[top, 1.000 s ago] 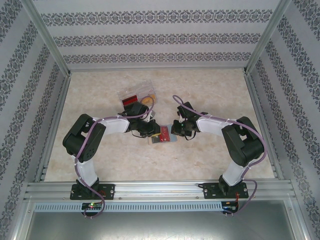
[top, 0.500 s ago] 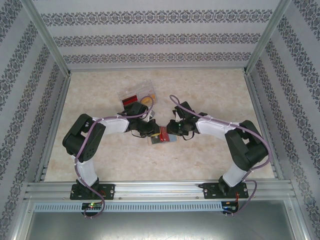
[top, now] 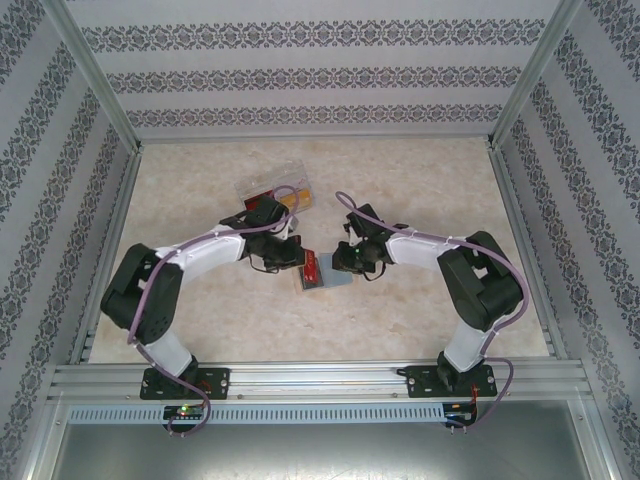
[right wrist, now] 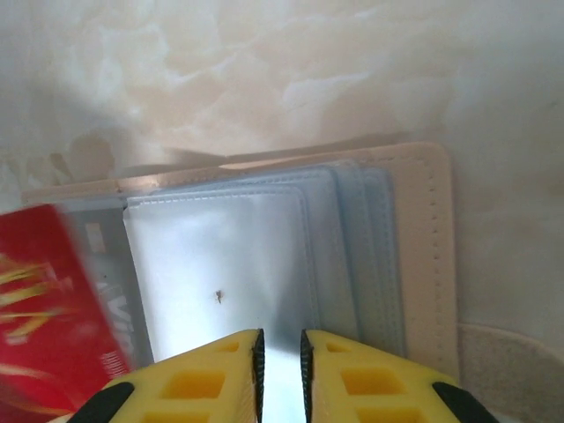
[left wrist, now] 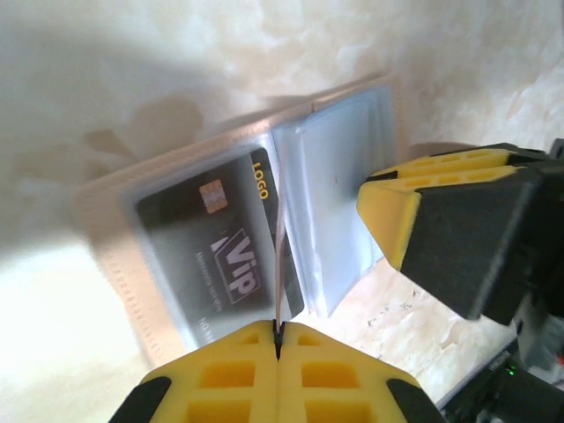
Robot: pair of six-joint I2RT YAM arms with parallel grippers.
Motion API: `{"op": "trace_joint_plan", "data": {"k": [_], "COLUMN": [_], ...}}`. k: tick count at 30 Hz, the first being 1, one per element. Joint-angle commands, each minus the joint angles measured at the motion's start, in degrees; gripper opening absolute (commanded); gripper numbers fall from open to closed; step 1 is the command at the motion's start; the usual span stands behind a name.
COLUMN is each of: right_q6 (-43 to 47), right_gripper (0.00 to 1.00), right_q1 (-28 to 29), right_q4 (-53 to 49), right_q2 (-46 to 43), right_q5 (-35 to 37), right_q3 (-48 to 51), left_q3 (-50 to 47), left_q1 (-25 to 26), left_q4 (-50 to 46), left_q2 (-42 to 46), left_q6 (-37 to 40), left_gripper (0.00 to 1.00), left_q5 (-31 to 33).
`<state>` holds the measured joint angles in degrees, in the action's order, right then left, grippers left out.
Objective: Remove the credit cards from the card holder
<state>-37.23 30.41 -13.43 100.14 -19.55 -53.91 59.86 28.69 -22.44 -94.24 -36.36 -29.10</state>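
Credit card [right wrist: 40,308], red thin plastic, is clenched edge-on in left pincer [left wrist: 278,333] over soft grey-blue bifold card holder [right wrist: 423,264] on counter [left wrist: 132,70]; right pincer [right wrist: 280,352], jaws nearly together at holder's sleeve, grip unclear, so holder could drag along.

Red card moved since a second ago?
Yes. The red card shifted left, pinched by the left pincer, now roughly in line with the right corner of the clear box.
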Motion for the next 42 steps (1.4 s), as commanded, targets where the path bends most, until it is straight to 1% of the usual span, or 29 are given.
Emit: {"op": "trace_joint_plan", "data": {"k": [1,4,6,9,12,15,18,21,24,26,30,32,33,34,35,37,39,40,42], "right_q6": [0.6,1.2,1.1,-0.8,-5.5,-9.6,-12.9,-15.2,-18.0,-20.6,-25.1,-27.3,-28.4,-29.5,-30.4,-33.1,-35.2,-36.1,-37.5], "right_gripper": [0.26,0.38,0.48,0.57,0.63,0.68,0.71,0.70,0.66,0.60,0.42,0.31,0.23,0.18,0.15,0.09,0.08,0.08,0.08], "right_q1": [-1.3,-2.6,-4.2,-6.8,-9.1,-10.5,-10.9,-11.1,-11.2,-11.2,-11.1,-11.3,-11.3,-11.3,-11.2,-11.1,-10.7,-10.5,-10.0], "right_q4": [1.0,5.2,8.8,14.2,22.1,27.4,31.8,33.8,37.5,41.3,47.2,49.4,50.2,50.4,50.8,53.2,54.9,55.1,55.7], "right_q2": [-3.2,-6.9,-8.9,-10.4,-11.2,-11.1,-9.8,-8.3,-7.4,-7.0,-6.8,-6.6,-6.5,-6.3,-6.3,-6.2,-6.3,-6.3,-6.2], "right_q5": [-1.4,-6.9,-12.4,-20.7,-28.2,-33.3,-37.8,-39.6,-41.2,-42.5,-43.3,-43.0,-42.7,-42.1,-41.5,-40.0,-38.5,-37.5,-35.8], "right_q3": [1.0,1.9,2.3,2.0,1.8,0.3,-1.4,-3.0,-3.5,-3.5,-2.8,-2.4,-2.4,-2.4,-2.2,-1.5,-1.0,-1.0,-1.0], "left_q3": [3.3,4.5,5.3,6.7,6.8,7.6,7.7,7.4,6.4,5.8,4.5,4.1,3.8,3.2,2.7,0.6,-1.4,-2.3,-3.9], "left_q1": [-1.0,-1.4,-2.1,-3.2,-4.4,-5.2,-6.2,-7.2,-7.9,-8.2,-8.9,-9.2,-9.1,-9.1,-9.1,-9.0,-8.6,-8.5,-8.0], "left_q4": [-8.9,-8.4,-7.1,-4.4,1.8,6.0,10.2,13.5,17.5,19.8,23.6,25.2,26.3,28.0,29.3,33.8,38.3,40.2,44.0], "left_q2": [4.4,7.1,8.5,9.5,9.8,9.5,9.2,9.2,9.2,9.1,9.1,9.1,9.1,9.2,9.2,9.7,10.5,10.9,11.2], "left_q6": [5.7,7.2,7.9,7.0,3.8,0.8,-2.0,-4.4,-7.3,-9.0,-12.1,-13.5,-14.5,-16.1,-18.0,-23.1,-27.2,-28.9,-31.9], "left_gripper": [0.00,0.00,0.00,0.00,0.00,0.00,0.00,0.00,0.00,0.00,0.00,0.00,0.00,0.00,0.02,0.12,0.29,0.35,0.41], "left_q5": [5.8,3.9,1.0,-2.9,-8.7,-12.7,-16.9,-20.4,-23.6,-25.1,-26.7,-26.8,-26.8,-26.7,-26.0,-23.4,-20.5,-19.1,-17.0]}}
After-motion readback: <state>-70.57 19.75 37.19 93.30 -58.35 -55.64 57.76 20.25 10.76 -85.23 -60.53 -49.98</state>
